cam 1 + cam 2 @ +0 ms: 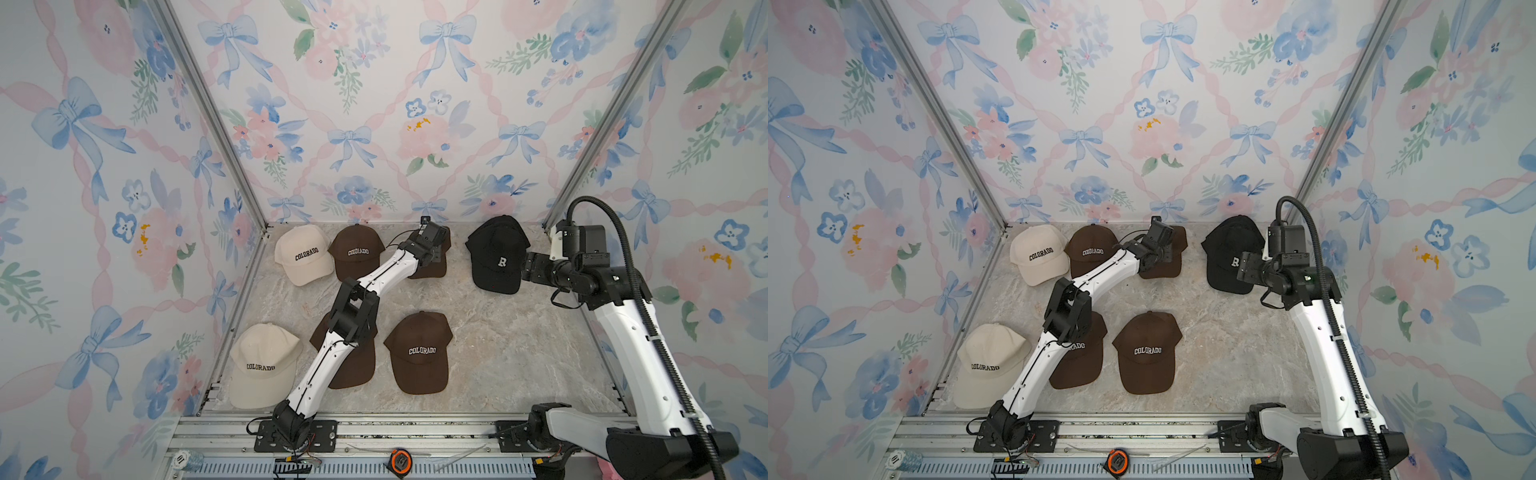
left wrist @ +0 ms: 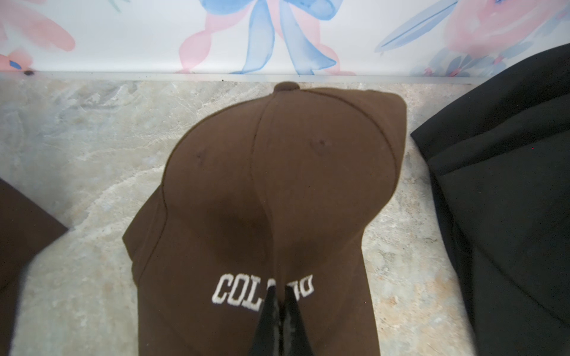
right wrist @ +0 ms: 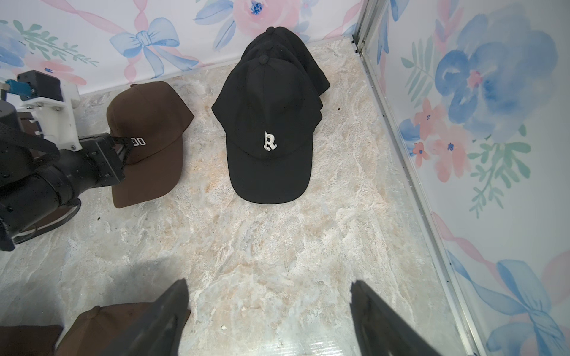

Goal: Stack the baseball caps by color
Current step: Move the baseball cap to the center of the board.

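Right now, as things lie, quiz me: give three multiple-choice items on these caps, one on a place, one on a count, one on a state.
1. Where do the black caps lie?
A. far right corner
B. near left corner
C. dead centre

2. How many brown caps are there?
A. two
B. four
C. six

3. The left gripper is:
A. wide open
B. shut on a brown cap
C. shut on nothing

Answers: 1 A, both top views show them piled at the far right. 2 B, two lie in the far row and two in the near row. 3 B, the left wrist view shows its fingers pinching the cap's lettered front.
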`<control>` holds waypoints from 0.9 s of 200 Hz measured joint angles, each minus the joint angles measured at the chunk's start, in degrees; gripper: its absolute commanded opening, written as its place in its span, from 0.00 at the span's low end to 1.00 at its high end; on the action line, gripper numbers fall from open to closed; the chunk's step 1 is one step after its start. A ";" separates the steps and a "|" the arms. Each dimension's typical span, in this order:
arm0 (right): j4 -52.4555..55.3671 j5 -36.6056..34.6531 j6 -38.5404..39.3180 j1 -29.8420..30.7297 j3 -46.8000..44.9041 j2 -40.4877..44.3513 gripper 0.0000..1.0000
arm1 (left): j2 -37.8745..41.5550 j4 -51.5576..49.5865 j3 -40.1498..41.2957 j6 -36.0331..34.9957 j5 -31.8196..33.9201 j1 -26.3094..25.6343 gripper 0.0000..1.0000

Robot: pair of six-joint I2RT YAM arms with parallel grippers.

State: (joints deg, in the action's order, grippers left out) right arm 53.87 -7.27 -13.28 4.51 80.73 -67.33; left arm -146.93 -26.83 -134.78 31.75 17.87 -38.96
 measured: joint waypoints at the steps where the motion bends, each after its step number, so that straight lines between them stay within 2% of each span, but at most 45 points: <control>1: 0.00 0.00 0.00 0.00 -0.07 0.09 0.84 | 0.00 -0.02 0.00 0.09 0.02 -0.07 0.08; 17: 0.00 0.57 0.00 -0.37 -1.60 1.79 0.84 | 0.00 -0.35 0.00 2.27 0.39 -0.85 0.27; 43: 0.13 1.33 0.02 -1.09 -3.17 4.28 0.85 | 0.00 -0.55 0.00 4.33 0.37 -1.51 0.47; 82: 0.55 2.60 0.04 -2.21 -4.39 7.13 0.85 | 1.09 -0.72 1.90 5.79 0.28 -1.46 0.57; 110: 0.52 4.72 -0.07 -2.21 -6.19 7.96 0.85 | 4.24 -1.16 4.83 5.97 0.35 -1.70 0.59; 121: 0.44 5.55 -0.24 -2.08 -6.93 7.85 0.86 | 6.27 -1.33 6.40 5.88 0.59 -1.90 0.66; 139: 0.13 5.99 -0.72 -0.42 -7.85 7.17 0.85 | 11.56 -1.84 10.34 5.60 1.70 -2.34 0.79; 180: -1.73 4.94 -2.64 9.09 -8.50 3.96 0.85 | 27.52 -1.46 21.42 3.45 5.01 -2.69 0.94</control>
State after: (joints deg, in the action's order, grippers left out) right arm 52.14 -2.33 -15.92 13.61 72.23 -63.37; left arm -119.42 -28.29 -113.36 35.20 22.87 -41.65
